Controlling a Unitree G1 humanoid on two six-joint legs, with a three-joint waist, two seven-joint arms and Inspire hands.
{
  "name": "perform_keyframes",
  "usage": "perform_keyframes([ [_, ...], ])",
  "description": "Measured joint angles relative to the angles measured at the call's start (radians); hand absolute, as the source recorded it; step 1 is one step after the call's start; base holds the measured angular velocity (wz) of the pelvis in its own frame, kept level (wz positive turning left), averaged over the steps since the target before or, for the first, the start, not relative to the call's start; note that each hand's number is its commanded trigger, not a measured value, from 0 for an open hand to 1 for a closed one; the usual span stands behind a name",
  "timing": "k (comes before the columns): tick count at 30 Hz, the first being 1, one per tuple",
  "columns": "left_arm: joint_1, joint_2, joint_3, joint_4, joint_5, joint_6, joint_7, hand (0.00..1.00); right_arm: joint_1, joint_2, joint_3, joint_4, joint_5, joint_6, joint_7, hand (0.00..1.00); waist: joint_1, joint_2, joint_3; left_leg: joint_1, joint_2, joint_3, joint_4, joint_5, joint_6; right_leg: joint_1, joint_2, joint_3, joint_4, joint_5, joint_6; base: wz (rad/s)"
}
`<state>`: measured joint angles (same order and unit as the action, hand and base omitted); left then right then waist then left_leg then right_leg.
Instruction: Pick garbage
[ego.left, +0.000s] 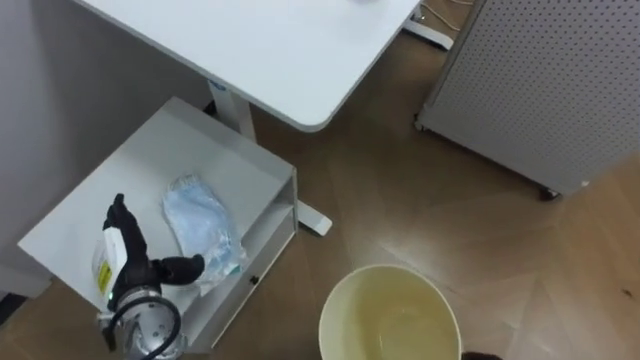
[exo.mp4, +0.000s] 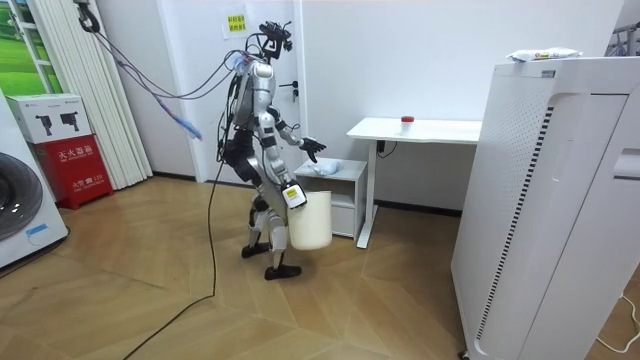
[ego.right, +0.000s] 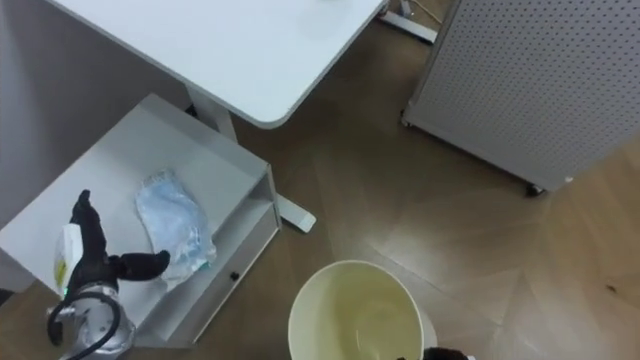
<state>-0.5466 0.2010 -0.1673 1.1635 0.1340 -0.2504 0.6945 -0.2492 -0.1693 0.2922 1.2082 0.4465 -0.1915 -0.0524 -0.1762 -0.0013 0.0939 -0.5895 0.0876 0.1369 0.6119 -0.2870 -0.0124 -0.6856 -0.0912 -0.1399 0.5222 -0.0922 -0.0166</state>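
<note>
Desk (ego.left: 280, 50): white, over the cabinet's far side.
Cabinet (ego.left: 120, 180): low, white.
Bucket (ego.left: 390, 320): cream, by the robot's right leg.
Plastic bag (ego.left: 203, 228): crumpled, pale blue, lying on the cabinet top.
Left hand (ego.left: 135, 272): fingers spread, thumb at the bag's edge, holding nothing.
Right hand (exo.mp4: 293, 197): at the bucket's rim, grip unclear.

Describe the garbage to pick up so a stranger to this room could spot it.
Find the big white desk; beside it stands a low white cabinet. On its top lies a crumpled pale blue plastic bag, the one loose thing there, just right of the black robot hand.
</note>
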Motion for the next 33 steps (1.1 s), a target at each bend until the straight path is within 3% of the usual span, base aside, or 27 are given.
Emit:
perform_keyframes([
  [6, 0.0, 0.003, -0.002, 0.015, 0.035, 0.0, 0.003, 0.0, 0.002, -0.003, 0.001, -0.009, 0.038, 0.0, 0.0, 1.0, -0.014, 0.001, 0.0004, -0.065, 0.019, 0.001, 0.077, -0.034, 0.005, -0.056, 0.009, 0.005, 0.042, 0.0, -0.004, -0.07],
  [19, -0.026, 0.015, -0.02, 0.031, 0.068, 0.001, 0.043, 0.0, -0.002, -0.008, 0.011, -0.043, 0.074, -0.004, 0.0, 1.0, -0.039, -0.002, -0.0011, -0.175, 0.045, 0.0, 0.157, -0.046, -0.001, -0.157, 0.023, 0.002, 0.088, 0.013, -0.021, -0.05],
  [26, -0.051, 0.043, -0.047, 0.089, 0.186, 0.005, 0.042, 0.0, 0.0, -0.009, 0.021, -0.047, 0.162, -0.005, 0.002, 1.0, -0.043, -0.002, -0.001, -0.233, 0.061, -0.002, 0.185, -0.052, -0.006, -0.209, 0.037, 0.003, 0.108, 0.017, -0.028, -0.04],
  [33, -0.067, 0.08, -0.109, 0.115, 0.272, 0.044, 0.061, 0.0, -0.002, -0.01, 0.023, -0.049, 0.182, -0.002, 0.021, 1.0, -0.074, -0.002, -0.0011, -0.292, 0.06, 0.0, 0.196, -0.052, -0.006, -0.272, 0.039, 0.014, 0.123, 0.017, -0.029, 0.0],
])
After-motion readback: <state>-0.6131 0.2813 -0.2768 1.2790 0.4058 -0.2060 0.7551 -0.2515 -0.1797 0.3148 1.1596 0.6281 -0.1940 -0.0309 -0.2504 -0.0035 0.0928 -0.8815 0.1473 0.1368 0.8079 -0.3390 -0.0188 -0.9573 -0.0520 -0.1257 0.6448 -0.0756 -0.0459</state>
